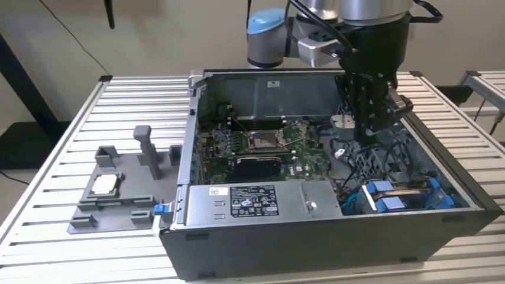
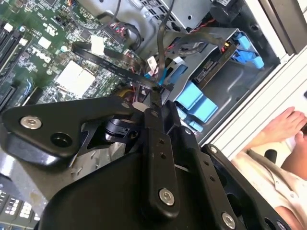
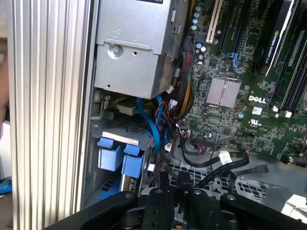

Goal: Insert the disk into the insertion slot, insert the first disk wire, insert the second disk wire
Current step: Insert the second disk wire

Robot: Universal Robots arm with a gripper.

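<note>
The disk (image 1: 410, 190), in its blue carrier, lies in the insertion slot (image 1: 453, 198) at the case's corner on the exterior view's right. In the second wrist view the disk (image 2: 212, 67) lies flat between blue tabs; the first wrist view catches those blue tabs (image 3: 120, 155) at the bay's mouth. My gripper (image 1: 369, 136) hangs inside the case, over the cable bundle between motherboard and bay. Its tip (image 2: 154, 93) sits right at black flat cables (image 2: 110, 64). In the first wrist view my gripper (image 3: 173, 179) is clear of the blue wire's end (image 3: 154, 143).
A grey power-supply box (image 1: 252, 200) fills the case's near side, with the green motherboard (image 1: 261, 148) behind it. A grey fixture (image 1: 118, 192) stands on the slatted table at the exterior view's left. A person's hand (image 2: 283, 127) rests outside the case wall.
</note>
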